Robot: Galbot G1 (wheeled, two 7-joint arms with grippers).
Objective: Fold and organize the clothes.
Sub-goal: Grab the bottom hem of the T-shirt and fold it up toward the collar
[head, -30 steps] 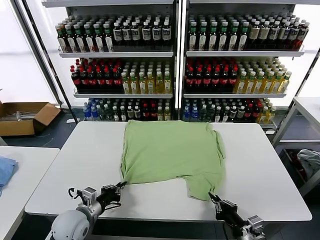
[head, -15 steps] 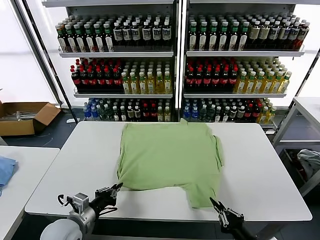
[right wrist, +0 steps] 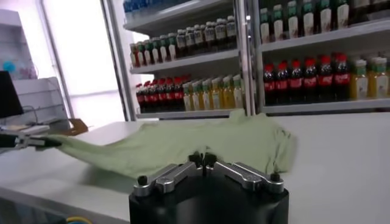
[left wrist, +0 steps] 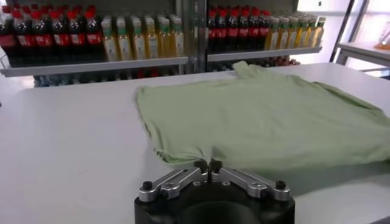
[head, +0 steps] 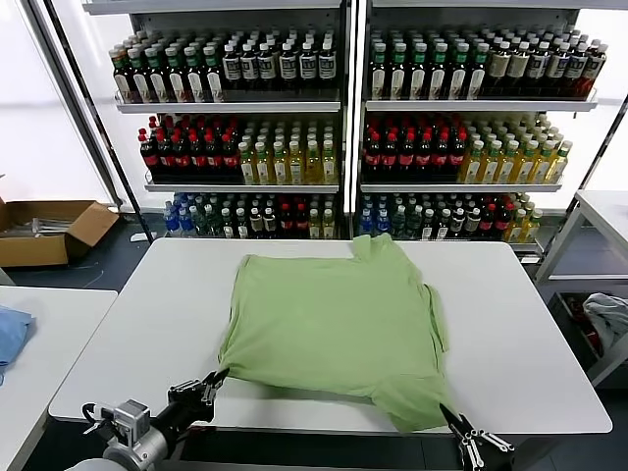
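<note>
I had the left gripper (left wrist: pixel 208 165) pinching one hem corner of the shirt (head: pixel 334 319) and the right gripper (right wrist: pixel 202 159) pinching a sleeve, so the cloth lay stretched on the table (head: pixel 147 324) ahead of both, probably to flatten it for folding.

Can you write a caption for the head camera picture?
Both grippers, left and right, pinch the green shirt at the table's near edge.
</note>
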